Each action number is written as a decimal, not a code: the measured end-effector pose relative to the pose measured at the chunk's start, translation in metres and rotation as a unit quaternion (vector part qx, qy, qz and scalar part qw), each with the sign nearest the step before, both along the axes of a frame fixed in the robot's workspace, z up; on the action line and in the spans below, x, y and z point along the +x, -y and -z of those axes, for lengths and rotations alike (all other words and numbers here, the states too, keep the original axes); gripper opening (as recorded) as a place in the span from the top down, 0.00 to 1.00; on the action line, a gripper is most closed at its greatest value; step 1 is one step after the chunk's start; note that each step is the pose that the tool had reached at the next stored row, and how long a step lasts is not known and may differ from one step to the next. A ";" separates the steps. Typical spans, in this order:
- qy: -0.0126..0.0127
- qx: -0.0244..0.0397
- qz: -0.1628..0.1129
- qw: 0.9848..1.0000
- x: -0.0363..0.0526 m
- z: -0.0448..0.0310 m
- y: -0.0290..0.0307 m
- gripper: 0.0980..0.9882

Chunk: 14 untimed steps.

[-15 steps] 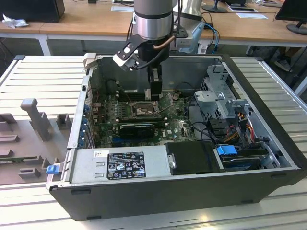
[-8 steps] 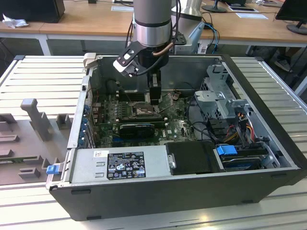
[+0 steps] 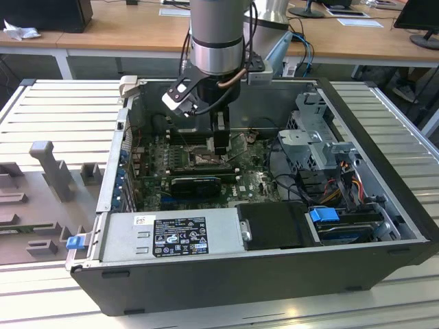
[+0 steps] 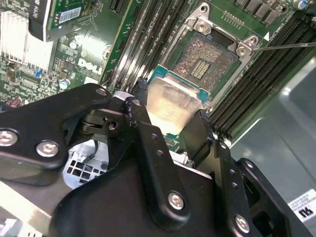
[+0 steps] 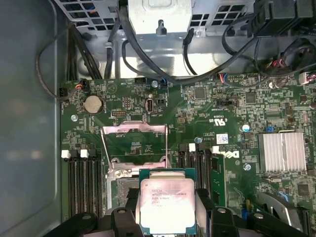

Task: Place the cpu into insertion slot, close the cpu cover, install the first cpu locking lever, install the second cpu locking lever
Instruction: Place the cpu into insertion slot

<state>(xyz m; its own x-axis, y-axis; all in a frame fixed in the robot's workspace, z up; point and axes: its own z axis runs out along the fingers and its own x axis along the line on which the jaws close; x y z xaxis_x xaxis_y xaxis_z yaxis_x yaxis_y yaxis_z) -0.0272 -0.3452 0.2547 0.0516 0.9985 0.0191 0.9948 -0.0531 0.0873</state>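
Green motherboard behind — cpu silver-topped, square, pinched between black fingers.

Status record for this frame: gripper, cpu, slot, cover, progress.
gripper: fingers shut on the cpu, low inside the open computer case, over the motherboard
cpu: gripped at two opposite edges, metal top facing the wrist cameras, not seated
insertion slot: pin field exposed, empty
cpu cover: appears swung open, off the slot
steps done: cpu picked up
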 end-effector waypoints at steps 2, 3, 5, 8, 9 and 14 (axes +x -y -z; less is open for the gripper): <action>0.000 0.000 0.002 1.000 -0.0009 0.0077 -0.0007 0.51; 0.000 0.000 0.002 1.000 -0.0012 0.0087 -0.0017 0.51; 0.000 0.000 0.001 1.000 -0.0030 0.0103 -0.0068 0.51; 0.000 0.000 0.001 1.000 -0.0092 0.0148 -0.0112 0.51; 0.000 0.000 0.001 1.000 -0.0119 0.0170 -0.0114 0.51; 0.000 0.000 -0.005 1.000 -0.0160 0.0250 -0.0138 0.51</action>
<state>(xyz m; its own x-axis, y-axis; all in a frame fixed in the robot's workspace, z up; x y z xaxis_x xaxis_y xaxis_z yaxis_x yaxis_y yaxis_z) -0.0432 -0.3314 0.2297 0.0414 0.9989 0.0201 0.9952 -0.0430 0.0875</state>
